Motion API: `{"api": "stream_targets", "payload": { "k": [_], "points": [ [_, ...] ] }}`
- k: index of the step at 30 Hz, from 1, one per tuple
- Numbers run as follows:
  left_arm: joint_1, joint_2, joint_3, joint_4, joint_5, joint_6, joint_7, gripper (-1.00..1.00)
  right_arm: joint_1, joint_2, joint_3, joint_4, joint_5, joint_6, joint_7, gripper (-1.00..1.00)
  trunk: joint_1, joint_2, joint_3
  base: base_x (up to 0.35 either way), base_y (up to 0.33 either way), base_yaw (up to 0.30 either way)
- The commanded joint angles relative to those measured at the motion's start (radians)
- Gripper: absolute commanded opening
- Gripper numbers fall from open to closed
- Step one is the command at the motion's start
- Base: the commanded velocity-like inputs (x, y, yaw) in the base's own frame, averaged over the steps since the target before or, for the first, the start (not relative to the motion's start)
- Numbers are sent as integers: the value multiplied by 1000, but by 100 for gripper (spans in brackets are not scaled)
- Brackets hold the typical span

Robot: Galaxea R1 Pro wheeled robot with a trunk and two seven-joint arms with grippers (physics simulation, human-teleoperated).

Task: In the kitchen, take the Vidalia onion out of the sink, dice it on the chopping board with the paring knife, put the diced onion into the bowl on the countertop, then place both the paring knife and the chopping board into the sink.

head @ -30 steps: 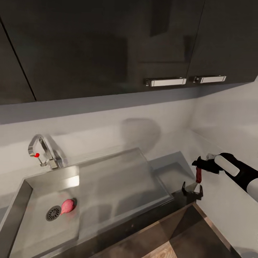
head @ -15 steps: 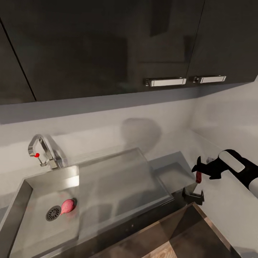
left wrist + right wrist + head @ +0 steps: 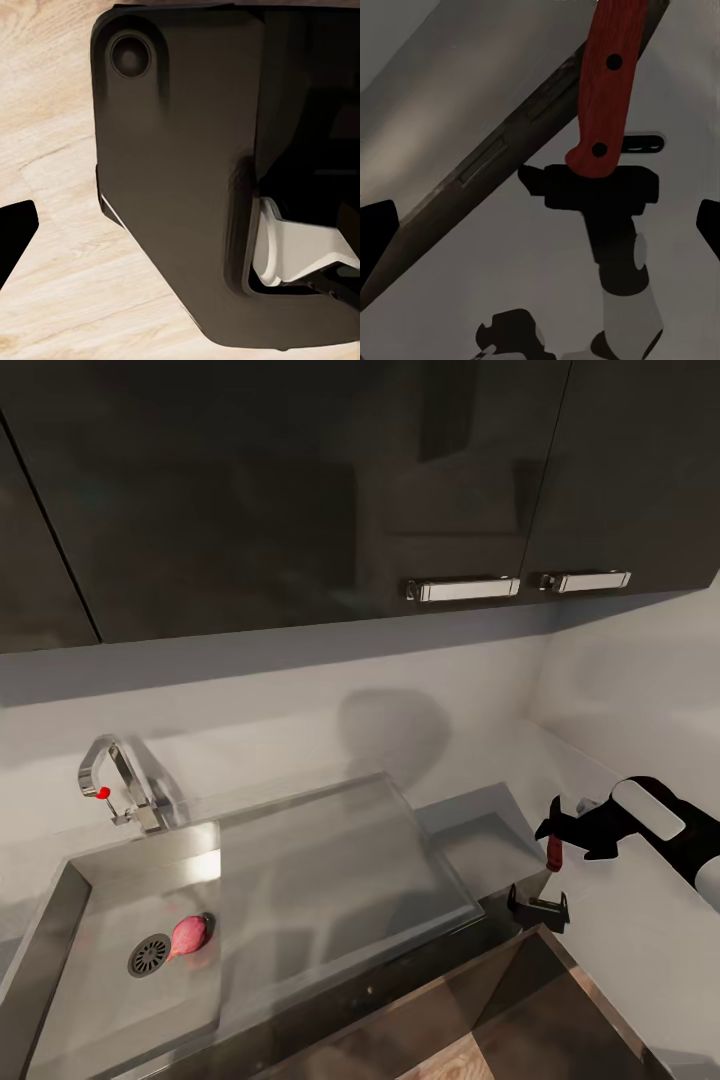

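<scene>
Sink (image 3: 300, 860) steel fills the lower head view, the Vidalia onion (image 3: 189, 935) lying in the basin just beside the drain, the tap (image 3: 115, 780) behind. Past the sink's far end, on the grey tabletop (image 3: 480, 825), the paring knife (image 3: 553, 852) lies flat; only its reddish handle shows, the blade hidden. The right claw (image 3: 556, 828) hovers at the handle, its fingertips (image 3: 375, 240) spread wide, gripping nothing. The left claw's state cannot be told: one dark fingertip (image 3: 13, 232) shows, cut off at the edge, beside a dark robot housing (image 3: 187, 187) over pale wood floor (image 3: 52, 97).
</scene>
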Motion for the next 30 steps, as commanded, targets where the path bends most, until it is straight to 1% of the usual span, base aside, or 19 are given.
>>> {"api": "stream_targets", "payload": {
  "k": [1,2,3,7,22,24,26,27,30],
  "points": [
    [0,-1,0,0,1,-2,1,100,-2,-1,6,-1,-11,-1,-12,100,1,-2,-2,39,-47,0],
    [0,-2,0,0,1,-2,1,100,-2,-1,6,-1,-11,-1,-15,100,1,-2,-2,58,-91,0],
    [0,-4,0,0,1,-2,1,100,-2,-1,5,-1,-11,-1,-33,100,1,-2,-2,95,-204,0],
    [0,-4,0,0,1,-2,1,100,-2,0,4,-1,-11,-1,-49,100,1,-2,-2,37,-91,0],
    [-1,-5,0,1,1,-2,1,100,-1,0,0,-7,-13,-3,-45,100,1,-2,-3,2,-4,0],
    [0,-5,0,1,1,-2,1,100,-1,4,0,-8,-14,-3,-44,100,1,-2,-4,0,0,0],
    [0,-5,0,1,0,-2,1,100,-1,22,-1,-8,-14,-3,-44,100,1,-2,-6,0,0,0],
    [0,-5,0,1,1,-2,1,100,-1,36,0,-8,-13,-3,-46,100,1,-2,-7,0,0,0],
    [0,-5,0,1,1,-2,1,100,-1,44,0,-8,-13,-2,-46,100,1,-2,-8,0,0,0]
  ]
}}
